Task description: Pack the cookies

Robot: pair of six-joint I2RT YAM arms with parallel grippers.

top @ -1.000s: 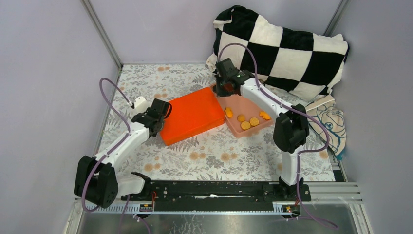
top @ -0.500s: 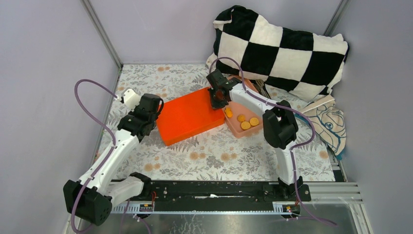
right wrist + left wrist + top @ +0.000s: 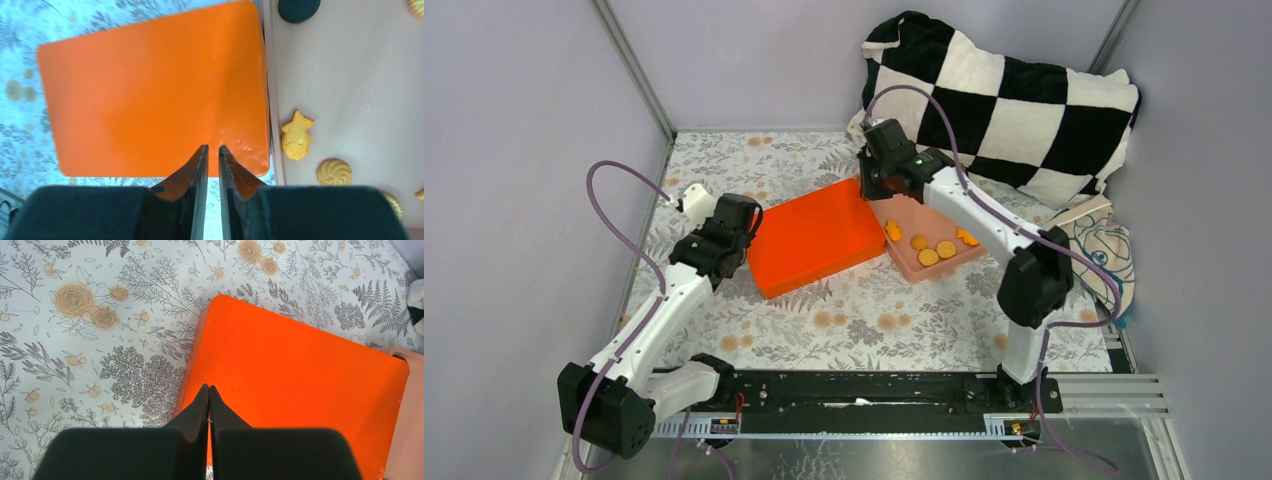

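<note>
Several golden-orange cookies (image 3: 932, 250) lie in an open pink box (image 3: 914, 270). The right wrist view shows a fish-shaped one (image 3: 297, 135), a swirl one (image 3: 334, 171) and a black one (image 3: 298, 7) on the box floor (image 3: 350, 75). An orange lid (image 3: 809, 235) lies flat on the cloth, touching the box's left side. My left gripper (image 3: 742, 222) is shut and empty, its tips (image 3: 208, 387) over the lid's left edge (image 3: 300, 370). My right gripper (image 3: 879, 185) is shut but for a thin gap and empty, above the lid's right edge (image 3: 150, 90).
A black-and-white chequered pillow (image 3: 1004, 100) fills the far right corner behind the box. A printed cloth bag (image 3: 1104, 250) lies at the right edge. A floral cloth (image 3: 864, 310) covers the table. Grey walls stand on three sides.
My right gripper has risen slightly over the lid's right corner. My left gripper has risen a little, still over the lid's left edge. The lid and box have hardly moved.
</note>
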